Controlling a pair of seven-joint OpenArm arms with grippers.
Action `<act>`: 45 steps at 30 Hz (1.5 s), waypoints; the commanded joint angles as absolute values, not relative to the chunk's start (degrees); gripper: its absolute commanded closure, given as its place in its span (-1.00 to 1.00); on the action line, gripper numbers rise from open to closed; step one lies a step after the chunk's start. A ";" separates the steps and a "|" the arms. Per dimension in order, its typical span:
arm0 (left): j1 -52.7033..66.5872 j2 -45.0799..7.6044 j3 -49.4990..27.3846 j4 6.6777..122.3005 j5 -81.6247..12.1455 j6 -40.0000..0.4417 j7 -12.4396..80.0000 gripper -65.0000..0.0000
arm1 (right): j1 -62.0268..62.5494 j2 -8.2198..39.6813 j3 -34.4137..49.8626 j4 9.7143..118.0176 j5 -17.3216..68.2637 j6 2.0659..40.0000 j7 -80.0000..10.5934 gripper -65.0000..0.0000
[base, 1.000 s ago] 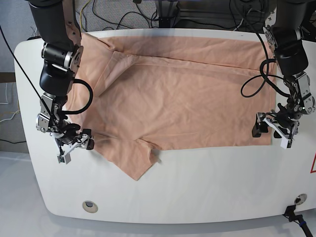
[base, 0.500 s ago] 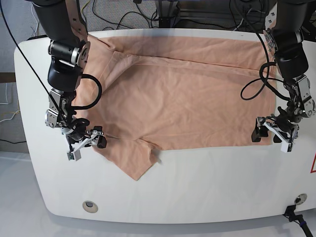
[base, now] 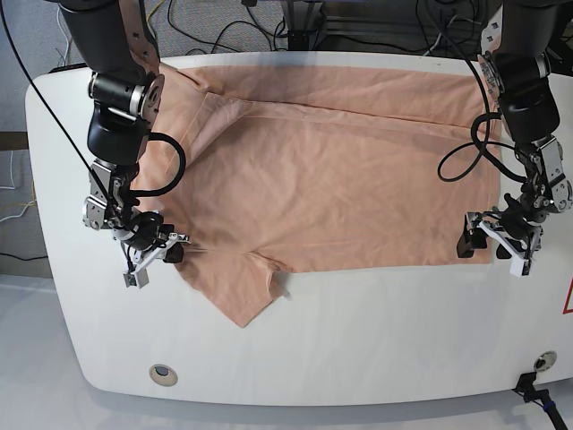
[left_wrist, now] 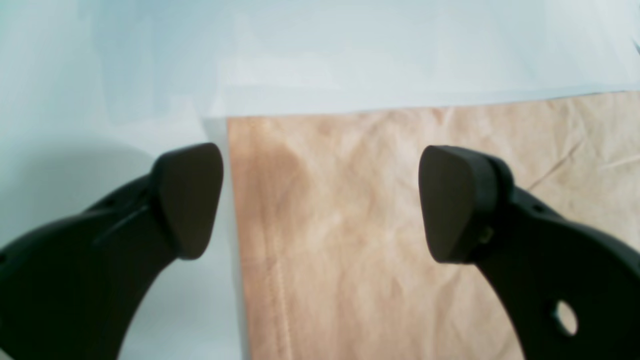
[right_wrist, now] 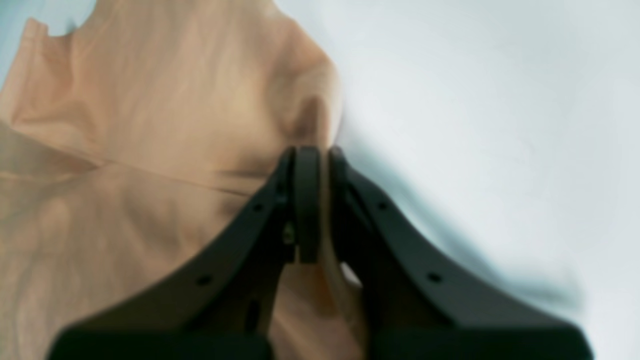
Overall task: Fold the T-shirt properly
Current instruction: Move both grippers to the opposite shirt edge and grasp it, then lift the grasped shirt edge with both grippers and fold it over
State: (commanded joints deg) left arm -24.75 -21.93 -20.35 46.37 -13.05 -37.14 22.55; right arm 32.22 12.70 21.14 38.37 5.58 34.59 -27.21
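Note:
The peach T-shirt (base: 322, 170) lies spread and wrinkled across the white table (base: 376, 340), with one sleeve (base: 237, 291) pointing toward the front edge. At the left of the base view, my right gripper (base: 164, 253) is shut on the shirt's edge beside that sleeve. The right wrist view shows the right gripper (right_wrist: 317, 155) pinching a raised fold of the T-shirt (right_wrist: 150, 150). On the other side, my left gripper (base: 488, 244) is open. In the left wrist view the left gripper (left_wrist: 320, 200) straddles the hem corner of the T-shirt (left_wrist: 380, 230), one fingertip (left_wrist: 187, 200) over bare table.
Black cables (base: 466, 152) loop from both arms over the shirt. The table has a round hole (base: 162, 373) near its front left and a fitting (base: 543, 361) at the front right. More cables (base: 224, 27) lie behind the table.
My right gripper moved right toward the sleeve and shut on the shirt's edge. The left gripper barely shifted and stays open.

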 joint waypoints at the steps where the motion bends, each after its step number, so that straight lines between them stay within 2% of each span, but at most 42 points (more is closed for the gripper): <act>1: -24.75 -21.93 -20.35 46.37 -13.05 -36.00 22.55 -0.79 | 32.22 12.70 21.14 38.37 5.58 34.59 -27.21 1.00; 7: -26.42 -21.76 -20.26 42.86 -8.75 -34.68 22.46 -0.79 | 32.22 12.70 21.14 38.37 5.58 34.77 -27.12 1.00; 16: -26.86 -21.49 -20.26 35.82 -8.66 -34.42 17.98 -0.79 | 32.22 12.70 21.14 38.37 5.58 34.86 -27.12 1.00; 26: -27.03 -17.63 -20.18 35.65 -8.75 -34.68 17.98 -0.77 | 32.13 12.70 21.14 38.37 5.58 34.86 -27.12 1.00; 29: -27.03 -17.54 -20.18 35.65 -8.84 -34.68 17.89 -0.55 | 32.04 12.70 21.14 38.37 5.58 34.95 -27.12 1.00; 33: -27.03 -17.54 -20.18 35.65 -8.92 -34.68 17.80 -0.04 | 32.04 12.70 21.14 38.37 5.58 34.95 -27.12 1.00; 35: -27.03 -17.54 -20.26 35.65 -8.92 -34.68 17.80 0.15 | 32.04 12.70 21.14 38.37 5.58 34.95 -27.12 1.00; 42: -26.95 -17.63 -20.53 39.25 -8.92 -34.68 17.80 0.51 | 32.04 12.62 21.14 38.37 5.58 34.95 -27.03 1.00; 45: -26.95 -17.63 -20.53 40.13 -8.92 -34.68 17.80 0.91 | 32.13 12.62 21.14 38.46 5.58 34.95 -27.03 1.00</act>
State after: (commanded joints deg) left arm -26.95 -17.63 -20.53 40.13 -8.92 -34.68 17.80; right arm 32.13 12.62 21.14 38.46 5.58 34.95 -27.03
